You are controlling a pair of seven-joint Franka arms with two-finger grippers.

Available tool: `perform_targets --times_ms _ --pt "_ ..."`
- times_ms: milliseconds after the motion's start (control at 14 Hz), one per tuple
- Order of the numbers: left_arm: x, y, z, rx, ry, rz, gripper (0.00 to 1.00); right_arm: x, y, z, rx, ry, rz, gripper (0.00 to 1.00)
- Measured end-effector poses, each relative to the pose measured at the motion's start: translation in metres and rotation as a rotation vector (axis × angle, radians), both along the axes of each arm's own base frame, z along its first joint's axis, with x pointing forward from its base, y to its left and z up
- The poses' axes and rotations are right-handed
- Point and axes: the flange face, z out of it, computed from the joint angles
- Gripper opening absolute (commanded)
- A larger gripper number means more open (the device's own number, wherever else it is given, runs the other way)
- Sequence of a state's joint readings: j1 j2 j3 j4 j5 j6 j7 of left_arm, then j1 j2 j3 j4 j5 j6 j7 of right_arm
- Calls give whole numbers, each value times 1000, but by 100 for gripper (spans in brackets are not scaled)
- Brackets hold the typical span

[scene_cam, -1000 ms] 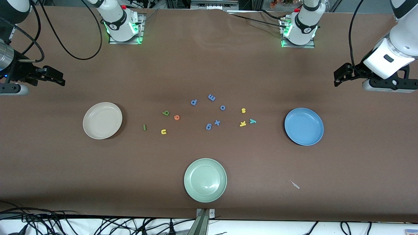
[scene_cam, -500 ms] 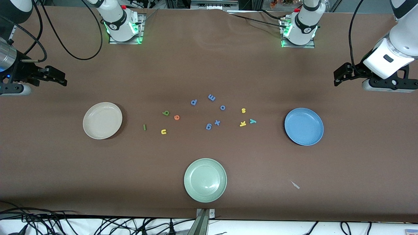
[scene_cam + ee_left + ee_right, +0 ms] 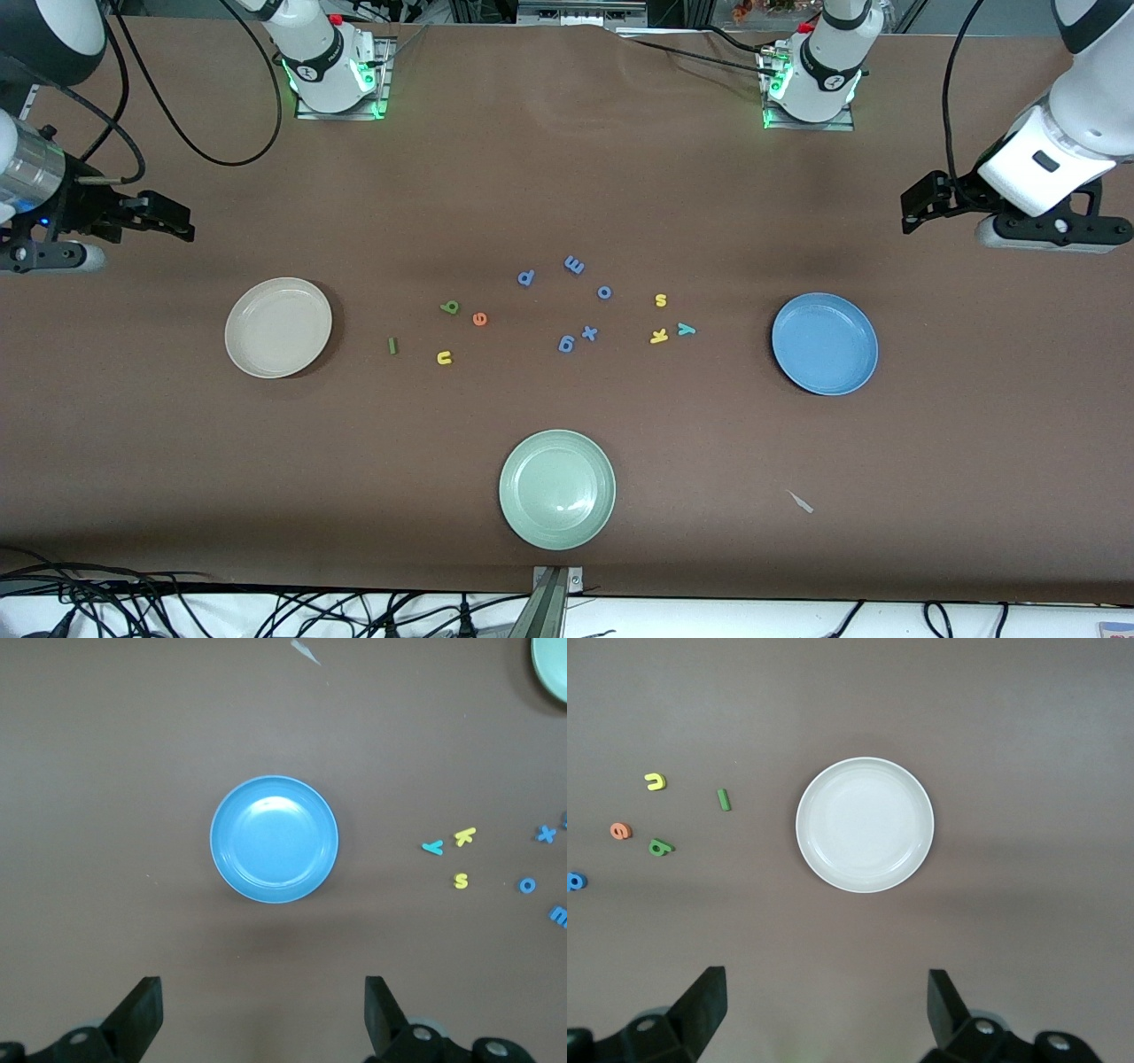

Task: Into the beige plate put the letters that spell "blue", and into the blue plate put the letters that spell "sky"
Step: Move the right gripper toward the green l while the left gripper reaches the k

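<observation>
Both arms have crept inward. Right pincer [image 3: 182, 226] and left pincer [image 3: 912, 213], each spread and empty, hang over bare worktop [image 3: 567, 177]. Right is closer to the b-l-u-e letters [image 3: 443, 330] beside the beige plate [image 3: 237, 354]; s-k-y letters [image 3: 666, 321] lie toward the blue plate [image 3: 864, 377].

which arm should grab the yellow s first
Left. Its open pincer hangs over the table's left-arm end, near the small yellow foam letter s and round blue plate; the right pincer is over the right-arm end.
</observation>
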State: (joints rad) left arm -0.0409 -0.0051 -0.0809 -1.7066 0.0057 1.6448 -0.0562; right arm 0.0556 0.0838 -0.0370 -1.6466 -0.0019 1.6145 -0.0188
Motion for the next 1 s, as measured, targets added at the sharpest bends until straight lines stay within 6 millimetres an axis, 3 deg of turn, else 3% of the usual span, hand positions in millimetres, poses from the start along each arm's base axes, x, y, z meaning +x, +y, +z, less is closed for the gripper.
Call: perform_targets --times_ms 143,500,643,857,1000 --pt "9 -25 -37 3 67 -45 100 6 10 -15 0 21 16 100" --pt "48 -94 -173 -34 165 -154 100 27 49 -74 -1 73 78 100" --pt "57 -119 -218 -58 162 -191 100 38 72 -102 -3 65 111 100" --pt "65 -156 -274 -75 166 -295 100 54 103 -150 -7 36 128 100" --pt "60 -186 -298 -82 182 -367 100 61 119 -186 -8 6 122 100"
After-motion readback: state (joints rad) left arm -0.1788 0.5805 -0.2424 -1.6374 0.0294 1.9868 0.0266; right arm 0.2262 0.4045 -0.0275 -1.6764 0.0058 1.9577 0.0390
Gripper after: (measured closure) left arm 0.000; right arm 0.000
